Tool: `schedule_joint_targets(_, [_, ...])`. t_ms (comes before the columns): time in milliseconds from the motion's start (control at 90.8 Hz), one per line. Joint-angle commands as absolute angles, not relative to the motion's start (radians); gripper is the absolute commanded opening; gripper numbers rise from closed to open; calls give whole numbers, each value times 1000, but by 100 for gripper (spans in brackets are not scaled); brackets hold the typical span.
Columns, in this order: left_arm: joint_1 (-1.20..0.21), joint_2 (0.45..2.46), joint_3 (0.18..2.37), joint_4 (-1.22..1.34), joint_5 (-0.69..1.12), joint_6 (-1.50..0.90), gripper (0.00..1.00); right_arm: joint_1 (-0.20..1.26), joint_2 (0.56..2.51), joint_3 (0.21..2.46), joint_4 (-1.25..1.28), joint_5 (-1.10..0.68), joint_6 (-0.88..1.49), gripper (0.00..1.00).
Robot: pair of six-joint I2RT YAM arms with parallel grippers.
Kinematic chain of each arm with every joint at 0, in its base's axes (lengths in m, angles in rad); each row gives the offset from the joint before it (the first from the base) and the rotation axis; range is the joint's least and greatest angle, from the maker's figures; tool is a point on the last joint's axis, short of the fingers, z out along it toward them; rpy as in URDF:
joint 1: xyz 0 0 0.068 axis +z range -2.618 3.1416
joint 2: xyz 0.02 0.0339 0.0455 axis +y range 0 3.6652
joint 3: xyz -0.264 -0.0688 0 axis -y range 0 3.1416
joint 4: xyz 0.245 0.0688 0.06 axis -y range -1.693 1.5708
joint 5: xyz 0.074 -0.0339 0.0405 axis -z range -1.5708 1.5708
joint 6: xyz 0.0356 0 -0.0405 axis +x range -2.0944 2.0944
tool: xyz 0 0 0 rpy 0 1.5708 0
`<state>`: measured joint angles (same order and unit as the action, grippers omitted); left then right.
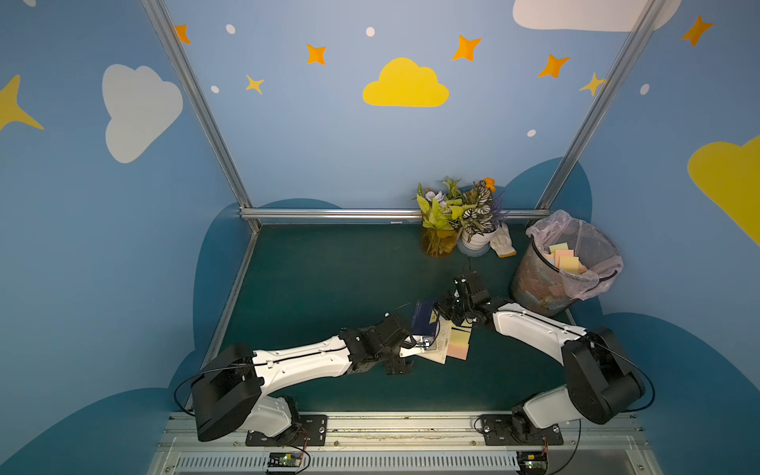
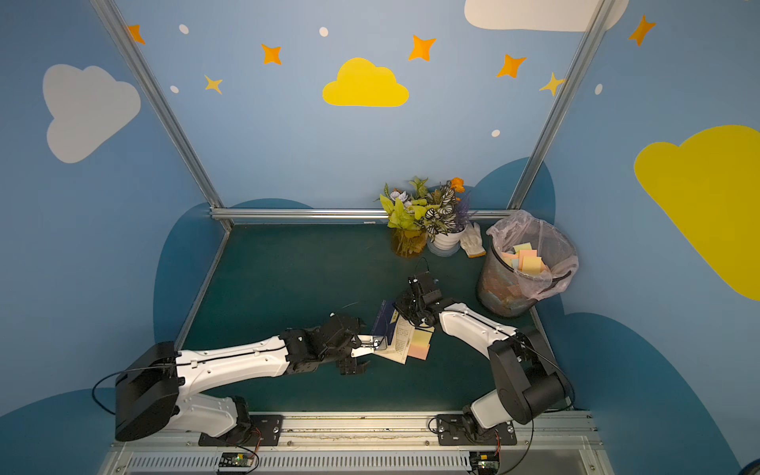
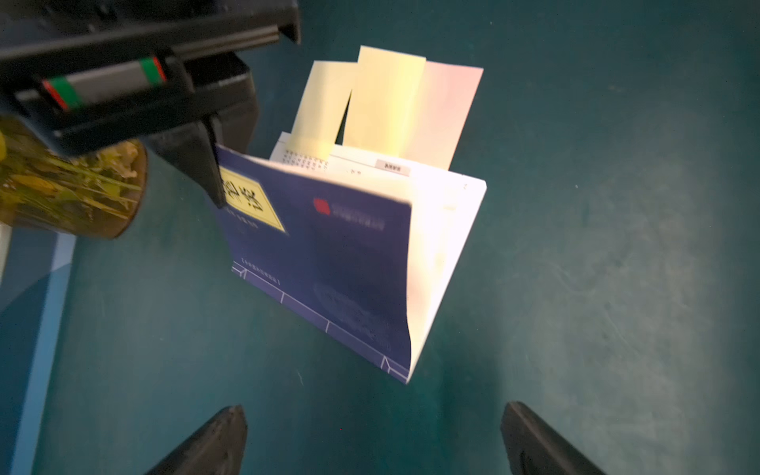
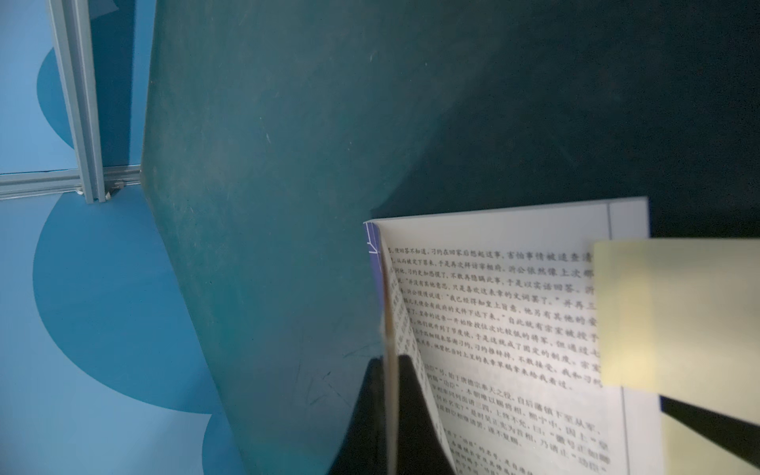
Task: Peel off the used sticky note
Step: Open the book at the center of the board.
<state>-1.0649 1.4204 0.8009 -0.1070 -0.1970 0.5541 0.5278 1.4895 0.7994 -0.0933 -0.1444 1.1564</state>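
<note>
Left arm: stretched low and nearly level over the green mat [image 1: 329, 279], wrist turned toward the book. The left claw [image 3: 372, 415] stands fully apart, holds nothing and touches nothing. The paperback book [image 3: 329, 255] lies directly ahead of its black, wedge-shaped fingertips [image 3: 222, 436].

Right arm: elbow raised, forearm angled down at the book from the opposite side. The right claw [image 1: 443, 316] is closed tight on the book's glossy blue cover, at the corner by the yellow title label. The cover is lifted, and the pages of printed text fan open beneath it.

Two yellow sticky notes [image 3: 388, 98] and one pink sticky note [image 3: 446, 111], all flat matte paper, project from the page edges. They are just beside the right claw and beyond the book from the left claw.

A wire-mesh wastebasket [image 1: 571, 263] with a thin pink liner stands behind the right claw.
</note>
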Motion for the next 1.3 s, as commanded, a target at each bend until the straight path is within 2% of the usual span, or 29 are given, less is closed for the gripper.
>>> schedule_joint_targets(0, [-1082, 1444, 795, 35, -268, 529, 100, 522, 1504, 814, -79, -127, 1184, 0])
schedule_joint_targets(506, [-1107, 1606, 844, 99, -232, 440, 100, 515, 1531, 819, -28, -161, 1229, 0])
schedule_joint_targets(859, [-1115, 1662, 864, 144, -268, 439, 100, 513, 1497, 809, -36, -170, 1234, 35])
schedule_joint_targets(1288, [-1126, 1710, 878, 162, -273, 437, 100, 506, 1478, 780, 23, -199, 1280, 37])
